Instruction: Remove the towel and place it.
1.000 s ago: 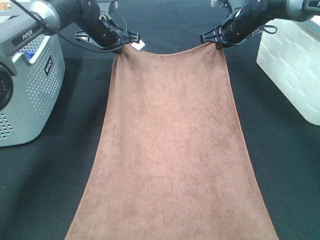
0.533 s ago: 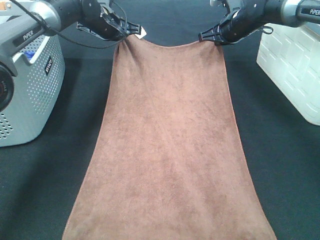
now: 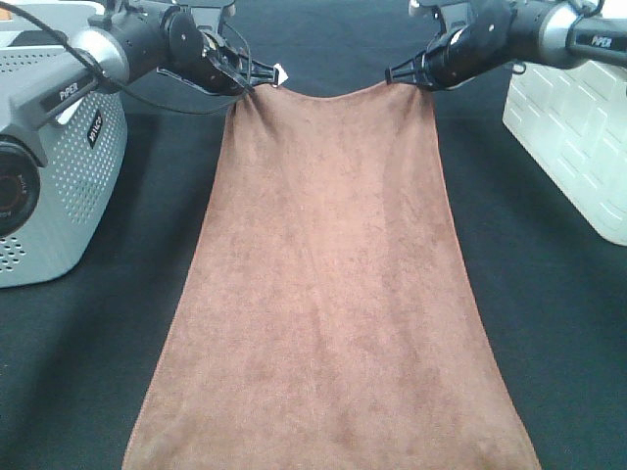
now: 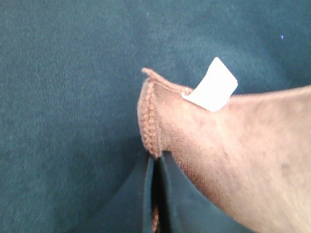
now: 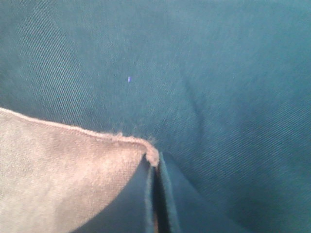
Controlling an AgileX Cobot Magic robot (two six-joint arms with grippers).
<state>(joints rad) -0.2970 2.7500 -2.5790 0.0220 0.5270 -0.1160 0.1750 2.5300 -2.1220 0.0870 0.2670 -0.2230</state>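
Note:
The reddish-brown towel [image 3: 333, 284] lies stretched lengthwise down the middle of the dark table, its near end running off the bottom of the exterior high view. My left gripper [image 3: 257, 76] is shut on the towel's far left corner [image 4: 150, 121], where the small white tag [image 4: 211, 85] sticks out. My right gripper [image 3: 407, 76] is shut on the far right corner [image 5: 151, 156]. Both far corners are held a little above the table, and the far edge sags slightly between them.
A grey perforated basket [image 3: 54, 186] stands at the left edge, close to the left arm. A white brick-patterned box [image 3: 578, 127] stands at the right edge. The dark cloth tabletop [image 3: 549, 323] runs along both sides of the towel.
Both grippers have moved slightly back down the view with the towel's far corners. The far edge sits a little lower in the view than before.

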